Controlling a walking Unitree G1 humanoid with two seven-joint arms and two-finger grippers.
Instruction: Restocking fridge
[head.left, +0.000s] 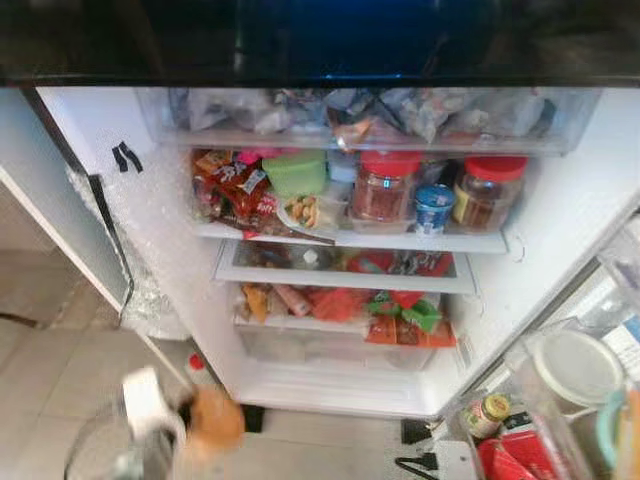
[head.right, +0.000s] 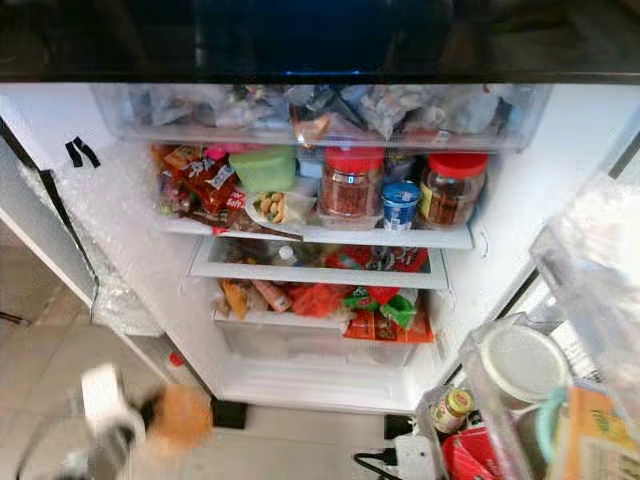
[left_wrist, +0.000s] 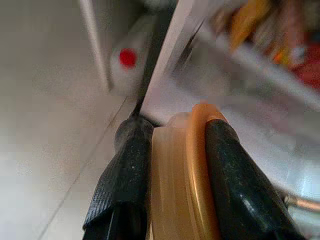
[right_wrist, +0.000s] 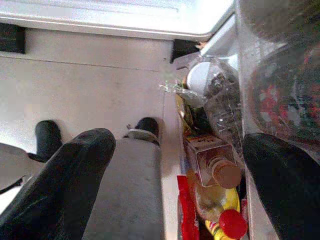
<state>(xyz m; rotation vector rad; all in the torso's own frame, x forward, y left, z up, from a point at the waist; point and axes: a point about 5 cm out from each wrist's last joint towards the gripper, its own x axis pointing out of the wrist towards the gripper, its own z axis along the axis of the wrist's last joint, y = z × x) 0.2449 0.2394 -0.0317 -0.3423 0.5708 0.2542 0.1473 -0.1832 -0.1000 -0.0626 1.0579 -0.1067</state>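
The fridge (head.left: 150, 230) stands open before me, its shelves packed with food. Low at the left, near the floor in front of it, my left gripper (head.left: 195, 420) is shut on a pale round container with an orange lid (head.left: 218, 420); it looks blurred here. The left wrist view shows that container (left_wrist: 175, 190) clamped between the two black fingers (left_wrist: 131, 165). My right gripper (right_wrist: 175, 165) is open with nothing between its fingers, hanging over the door bin's bottles (right_wrist: 215, 167).
Two red-lidded jars (head.left: 385, 185), a green box (head.left: 295, 172) and a blue-lidded cup (head.left: 433, 205) fill the middle shelf. A white bottle with a red cap (head.left: 197, 365) stands on the floor by the fridge foot. The door bin at right holds a white-lidded tub (head.left: 575, 365).
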